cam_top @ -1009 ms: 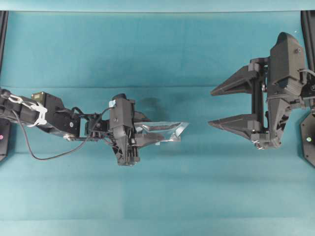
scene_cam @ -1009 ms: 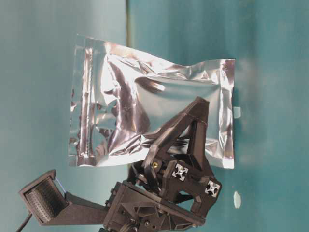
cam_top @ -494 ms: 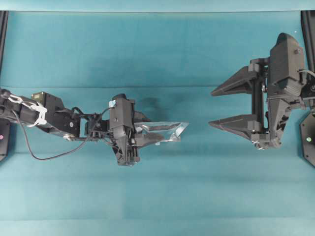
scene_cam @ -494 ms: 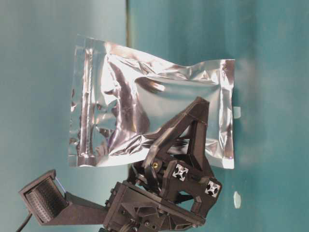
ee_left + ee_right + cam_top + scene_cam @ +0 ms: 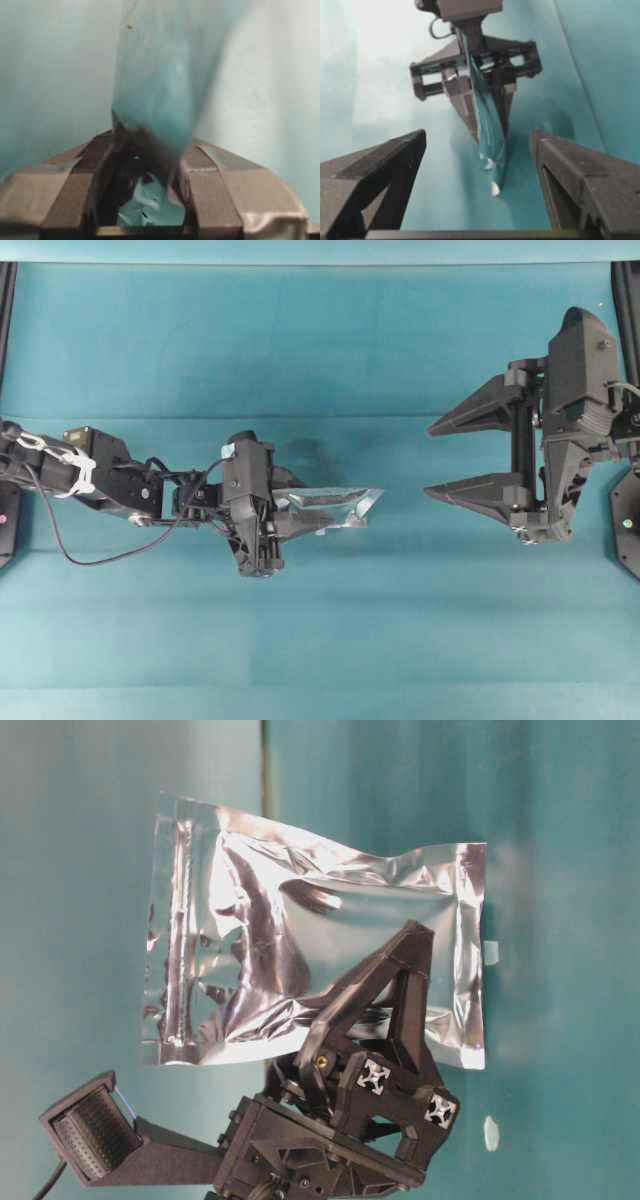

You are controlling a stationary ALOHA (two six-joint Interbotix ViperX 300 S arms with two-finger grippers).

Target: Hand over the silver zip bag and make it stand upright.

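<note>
Both arms are matte black plastic. The left arm [image 5: 110, 480] carries a loose black cable looping below it and a white tie near its base. The left end effector [image 5: 315, 512] has angular ribbed fingers; the right end effector [image 5: 470, 455] ends in broad wedge-shaped fingers [image 5: 375, 170].

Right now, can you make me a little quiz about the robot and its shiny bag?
1. Which end effector holds the silver zip bag?
A. left B. right C. both
2. True or false: the right end effector is open and not touching the bag.
3. Fill in: in the right wrist view, the bag points toward the gap between the right end effector's two ____.

Key
1. A: the left end effector is shut on it.
2. True.
3. Fingers.
</note>
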